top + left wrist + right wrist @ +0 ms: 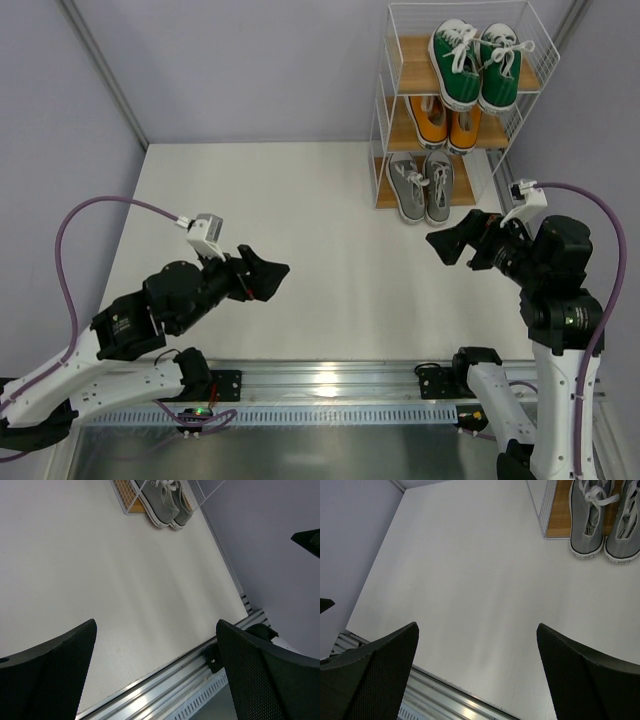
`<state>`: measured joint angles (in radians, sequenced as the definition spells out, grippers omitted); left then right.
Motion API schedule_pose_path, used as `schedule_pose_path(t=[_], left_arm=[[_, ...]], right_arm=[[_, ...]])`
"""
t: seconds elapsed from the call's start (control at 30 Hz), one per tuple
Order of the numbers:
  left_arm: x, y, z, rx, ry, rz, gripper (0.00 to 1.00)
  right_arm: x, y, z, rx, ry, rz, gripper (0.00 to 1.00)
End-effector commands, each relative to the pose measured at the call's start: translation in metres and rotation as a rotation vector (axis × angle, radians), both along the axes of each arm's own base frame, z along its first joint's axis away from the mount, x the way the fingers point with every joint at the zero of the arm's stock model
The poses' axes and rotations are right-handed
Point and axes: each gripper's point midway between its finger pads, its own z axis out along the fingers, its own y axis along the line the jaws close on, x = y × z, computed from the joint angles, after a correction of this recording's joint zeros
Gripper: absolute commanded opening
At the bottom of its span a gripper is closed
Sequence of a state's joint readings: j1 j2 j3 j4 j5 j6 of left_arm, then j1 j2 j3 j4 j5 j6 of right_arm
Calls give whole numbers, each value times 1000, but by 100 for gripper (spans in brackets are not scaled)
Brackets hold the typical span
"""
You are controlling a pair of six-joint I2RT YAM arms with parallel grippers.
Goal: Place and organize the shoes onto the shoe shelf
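Observation:
The shoe shelf (pixel 384 100) stands at the far right of the table. The green pair (pixel 475 62) lies on its top board, the orange pair (pixel 447 120) on the middle board, the grey pair (pixel 422 185) on the bottom board. The grey pair also shows in the left wrist view (pixel 165 502) and the right wrist view (pixel 605 515). My left gripper (pixel 268 277) is open and empty above the table's near left. My right gripper (pixel 450 245) is open and empty, just in front of the shelf. The two grippers face each other.
A metal rail (pixel 330 378) runs along the table's near edge, with both arm bases on it. Grey walls close the left, back and right sides. The shelf's wire-mesh side (pixel 548 505) is near my right gripper.

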<state>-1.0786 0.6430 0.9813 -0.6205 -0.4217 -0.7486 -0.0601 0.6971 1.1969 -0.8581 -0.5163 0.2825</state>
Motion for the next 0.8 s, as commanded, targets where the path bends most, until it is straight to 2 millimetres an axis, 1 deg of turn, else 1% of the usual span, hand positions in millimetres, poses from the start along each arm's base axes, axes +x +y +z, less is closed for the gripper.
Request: schedule_pose_path(t=[0.0, 0.17, 0.23, 0.27, 0.33, 0.37, 0.43, 0.47, 0.53, 0.63, 0.77], left_arm=[[-6, 1, 14, -39, -4, -21, 100], [-7, -1, 16, -48, 0, -30, 100], [-8, -2, 18, -65, -4, -35, 100], [-8, -3, 16, -61, -3, -40, 100], [-8, -4, 16, -67, -7, -42, 100], [-8, -5, 18, -73, -13, -46, 100], [-9, -6, 18, -72, -20, -57, 100], [-9, -8, 19, -74, -19, -63, 100], [-10, -9, 19, -75, -19, -69, 100], [-12, -8, 19, -78, -18, -81, 100], [-13, -6, 17, -79, -17, -81, 100]], right_arm=[[-13, 6, 6, 21, 8, 19, 100], [-16, 11, 14, 48, 2, 34, 100], [-15, 12, 15, 51, 5, 41, 100], [-15, 12, 19, 48, -4, 42, 100], [-9, 10, 21, 30, 7, 26, 100], [-9, 11, 31, 21, -14, 33, 100], [-3, 7, 35, 6, -11, 15, 100], [-5, 13, 42, 2, -26, 42, 100], [-2, 12, 42, -4, -22, 40, 100], [-3, 14, 46, -11, -42, 60, 100], [-2, 11, 51, -7, -52, 29, 100]])
